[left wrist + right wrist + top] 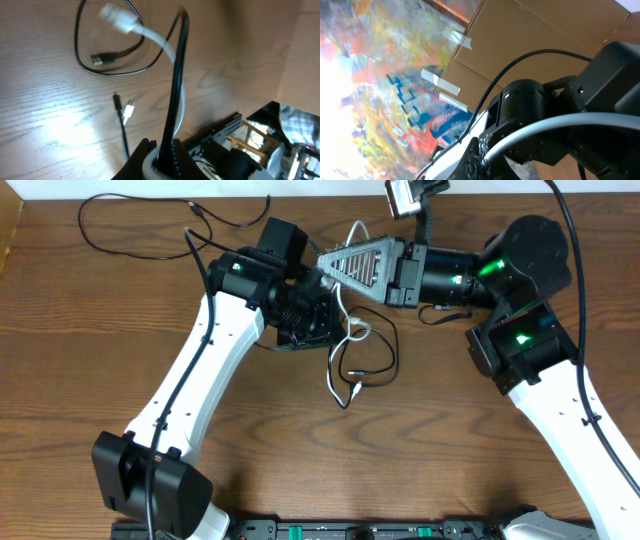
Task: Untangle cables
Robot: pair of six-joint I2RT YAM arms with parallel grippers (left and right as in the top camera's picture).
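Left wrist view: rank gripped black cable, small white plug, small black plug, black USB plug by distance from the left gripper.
1. Black cable, in the jaws.
2. Small white plug, small black plug, leftward on the table: too close to call.
3. Black USB plug, upper left.

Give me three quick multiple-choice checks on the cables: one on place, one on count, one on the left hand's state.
1. The long black cable mostly lies: A) on the far-left part of the table B) under the right arm C) at the near edge.
2. White cables in view: A) one B) two C) three.
3. The left hand is: A) wide open B) shut on a black cable C) out of view.
Answers: 1 A, it trails across the far left overhead. 2 A, one white cable shows. 3 B, the black cable rises from its closed fingers.
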